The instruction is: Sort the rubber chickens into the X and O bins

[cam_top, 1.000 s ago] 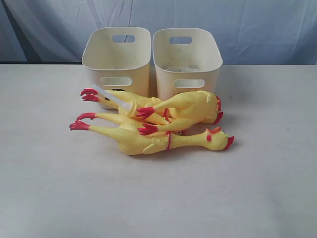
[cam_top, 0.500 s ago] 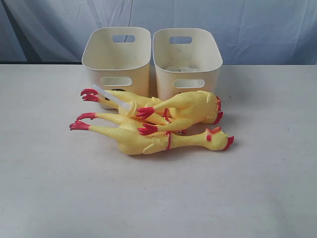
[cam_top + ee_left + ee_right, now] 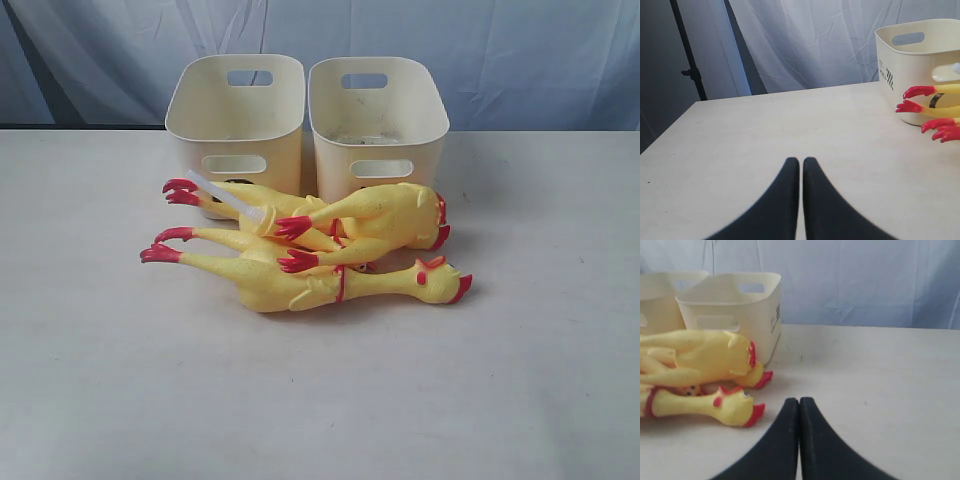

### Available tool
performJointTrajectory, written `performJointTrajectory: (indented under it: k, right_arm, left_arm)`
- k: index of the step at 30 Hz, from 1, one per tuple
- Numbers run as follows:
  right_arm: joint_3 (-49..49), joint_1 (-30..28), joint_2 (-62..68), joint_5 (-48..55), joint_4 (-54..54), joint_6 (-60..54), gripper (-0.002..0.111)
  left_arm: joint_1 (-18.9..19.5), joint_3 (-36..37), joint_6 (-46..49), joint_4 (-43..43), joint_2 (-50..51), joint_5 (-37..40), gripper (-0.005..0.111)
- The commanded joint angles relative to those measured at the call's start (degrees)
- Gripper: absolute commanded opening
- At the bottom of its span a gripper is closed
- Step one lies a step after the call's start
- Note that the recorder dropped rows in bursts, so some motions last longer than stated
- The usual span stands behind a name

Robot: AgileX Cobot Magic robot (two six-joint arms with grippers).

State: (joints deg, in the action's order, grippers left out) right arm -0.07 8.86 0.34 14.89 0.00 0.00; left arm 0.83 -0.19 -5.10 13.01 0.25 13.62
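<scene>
Bins of cream plastic sit side by side at the back of the bench (image 3: 320, 400). Both the left bin (image 3: 285, 160) and the right bin (image 3: 335, 165) look empty. The right one's floor shows a faint pale patch, perhaps a mark, too dim to read. I cannot tell which bin bears the X or the O. Three rubber chickens (image 3: 385, 220) lie piled on the bench against the bins' front walls, with feet to the left and heads to the right in the exterior view. Over bare bench the left claw (image 3: 801, 165) is pressed closed and holds nothing, and the right claw (image 3: 799, 405) does likewise near the heads.

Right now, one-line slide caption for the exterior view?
Three rubber chickens lie piled on a table before two cream bins.
</scene>
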Motion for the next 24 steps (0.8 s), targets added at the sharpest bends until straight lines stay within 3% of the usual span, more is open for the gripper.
performJointTrajectory:
  k: [1,18,24]
  right_arm:
    - [0.07,-0.2,-0.34,-6.96,4.83,0.0,0.0]
    - [0.07,-0.2,-0.34,-8.04,4.83,0.0,0.0]
    - [0.07,-0.2,-0.34,-14.89,8.51,1.89,0.0]
  left_arm:
    - [0.18,0.19,-0.2,0.06,-0.25,-0.27,0.004]
    - [0.18,0.19,-0.2,0.06,-0.25,-0.27,0.004]
    - [0.18,0.19,-0.2,0.06,-0.25,-0.27,0.004]
